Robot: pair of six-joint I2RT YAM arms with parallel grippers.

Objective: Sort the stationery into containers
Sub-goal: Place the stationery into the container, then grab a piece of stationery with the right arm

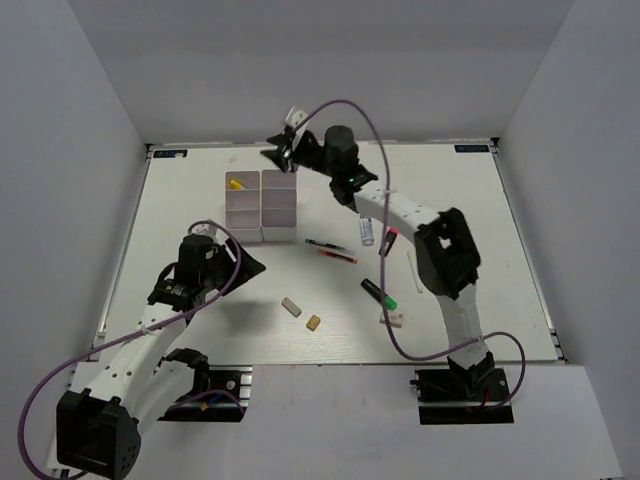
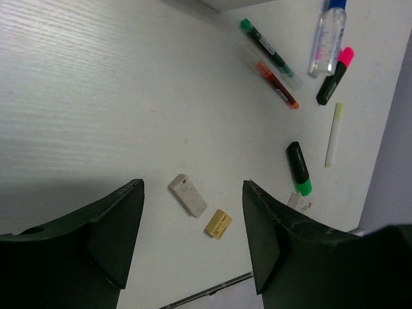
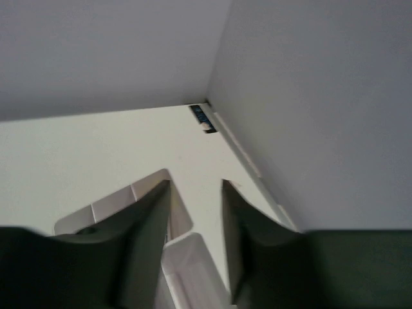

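The table (image 1: 460,200) shows most of the job undone. The white organiser (image 1: 261,206) sits left of centre toward the far side, and I can see only 1 yellow-tipped piece (image 1: 235,184), in its far-left compartment; the other 5 look bare from above. My right gripper (image 1: 279,152) hovers over the organiser's far edge, fingers spread with nothing between them. My left gripper (image 2: 193,187) hangs above bare table to the left of the grey eraser (image 2: 188,195), fingers apart and empty. Loose on the table are the glue bottle (image 2: 327,38), pink-capped highlighter (image 2: 335,77), green-capped highlighter (image 2: 299,167), 2 pens (image 2: 265,46), white marker (image 2: 334,134), tan eraser (image 2: 218,223) and white eraser (image 1: 392,320). I judge 9 pieces left.
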